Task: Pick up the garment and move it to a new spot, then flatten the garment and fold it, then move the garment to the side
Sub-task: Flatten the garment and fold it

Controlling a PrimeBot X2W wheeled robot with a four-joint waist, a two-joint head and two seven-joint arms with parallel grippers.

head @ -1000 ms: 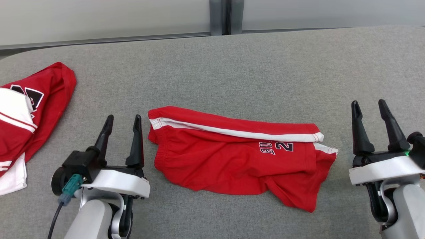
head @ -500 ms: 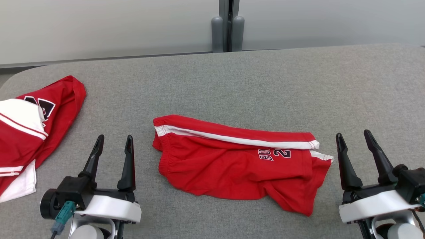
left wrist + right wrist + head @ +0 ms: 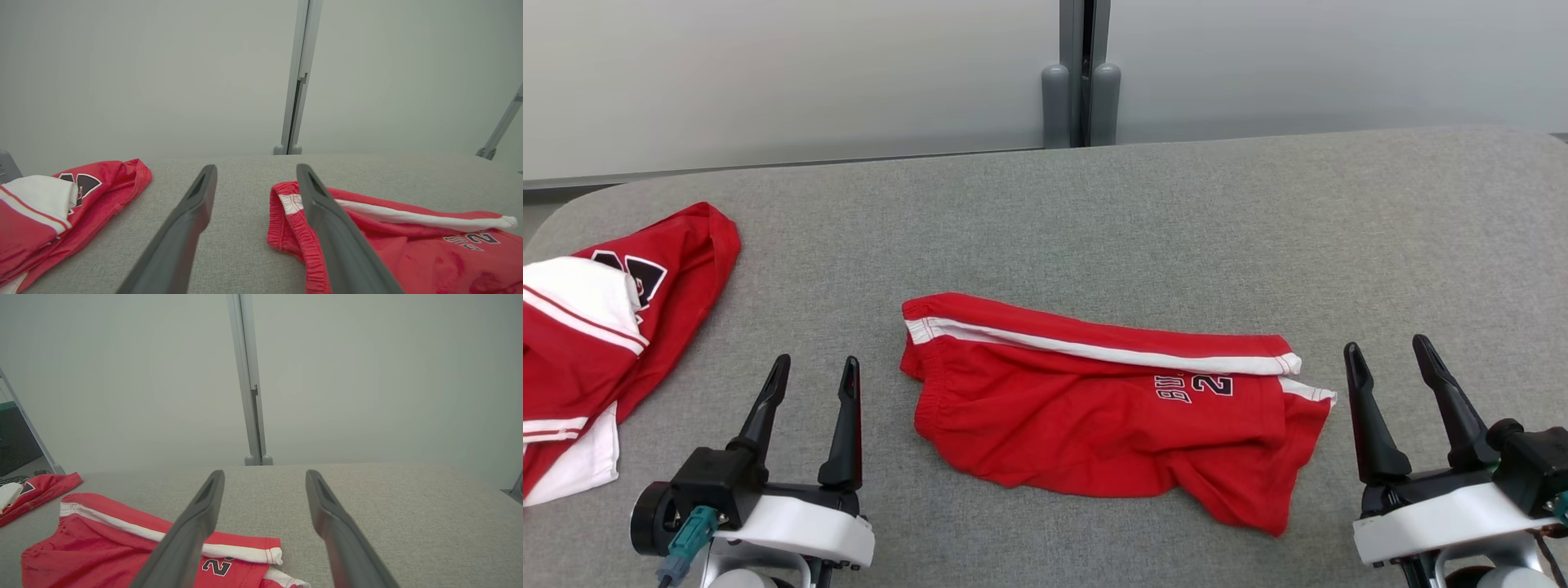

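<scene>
Head view is showing the left hand (image 3: 817, 363) hanging with its fingers spread apart, gripping nothing, and the right hand (image 3: 1386, 345) is doing the same. Between them the red shorts (image 3: 1094, 416) are lying rumpled on the grey tabletop (image 3: 1094, 229), touching neither hand. Another red jersey (image 3: 621, 327) is sitting bunched up at the far left edge.
</scene>
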